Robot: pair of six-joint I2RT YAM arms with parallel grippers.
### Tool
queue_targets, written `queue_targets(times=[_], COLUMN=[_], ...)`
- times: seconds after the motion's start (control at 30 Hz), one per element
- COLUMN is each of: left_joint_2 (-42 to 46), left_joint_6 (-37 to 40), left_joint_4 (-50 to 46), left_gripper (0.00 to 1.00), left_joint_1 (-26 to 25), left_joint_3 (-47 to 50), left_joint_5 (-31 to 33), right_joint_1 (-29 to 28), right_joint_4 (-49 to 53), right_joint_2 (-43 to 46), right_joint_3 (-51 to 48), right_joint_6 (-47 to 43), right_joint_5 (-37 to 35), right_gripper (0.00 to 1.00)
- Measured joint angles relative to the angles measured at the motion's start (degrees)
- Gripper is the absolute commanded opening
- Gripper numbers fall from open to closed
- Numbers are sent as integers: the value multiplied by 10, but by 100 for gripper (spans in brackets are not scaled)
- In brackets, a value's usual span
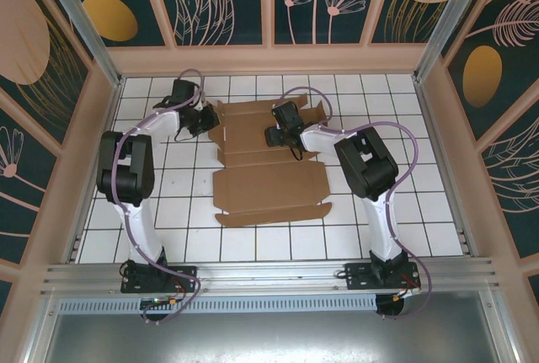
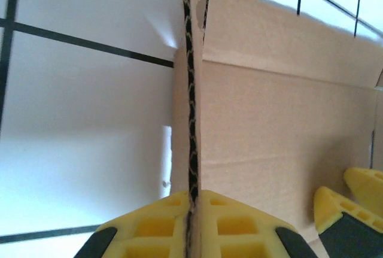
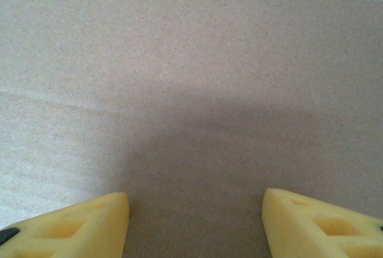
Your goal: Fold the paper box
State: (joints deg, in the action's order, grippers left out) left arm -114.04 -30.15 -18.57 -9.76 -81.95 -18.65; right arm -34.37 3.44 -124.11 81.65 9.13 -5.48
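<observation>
Our left gripper (image 2: 192,197) clamps the paper box (image 2: 269,120), likely light and bendy, by its left edge; right gripper (image 3: 195,207) gapes over its far panel.

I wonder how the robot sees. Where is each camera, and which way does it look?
Top external: above and behind, looking down on table, paper box, left arm, right arm.
Left wrist: on the left hand, looking along shut fingers pinching the box's edge.
Right wrist: on the right hand, close over cardboard, fingers open.
Shared: left wrist also shows the right hand's fingers.
</observation>
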Motion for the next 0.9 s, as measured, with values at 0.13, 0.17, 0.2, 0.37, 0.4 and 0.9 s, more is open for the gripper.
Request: queue_targets(times=[0.13, 0.17, 0.2, 0.37, 0.4, 0.9], left_joint_2=[-9, -14, -21, -61, -70, -129], left_joint_6=[19, 23, 28, 32, 31, 10], left_joint_4=[-67, -83, -98, -135, -139, -98], left_gripper=[7, 7, 8, 10, 10, 67], left_joint_1=[-45, -56, -69, -110, -114, -135], left_joint_3=[-64, -80, -96, -148, -155, -165], left_joint_5=[84, 106, 129, 182, 184, 123], right_joint_1=[0, 0, 0, 0, 0, -1], right_joint_4=[0, 0, 0, 0, 0, -1], right_joint_2=[1, 1, 1, 2, 2, 3], right_joint_3=[0, 0, 0, 0, 0, -4], right_joint_6=[4, 5, 6, 9, 9, 9], right_joint_5=[0, 0, 0, 0, 0, -1], right_gripper=[60, 60, 60, 60, 60, 60])
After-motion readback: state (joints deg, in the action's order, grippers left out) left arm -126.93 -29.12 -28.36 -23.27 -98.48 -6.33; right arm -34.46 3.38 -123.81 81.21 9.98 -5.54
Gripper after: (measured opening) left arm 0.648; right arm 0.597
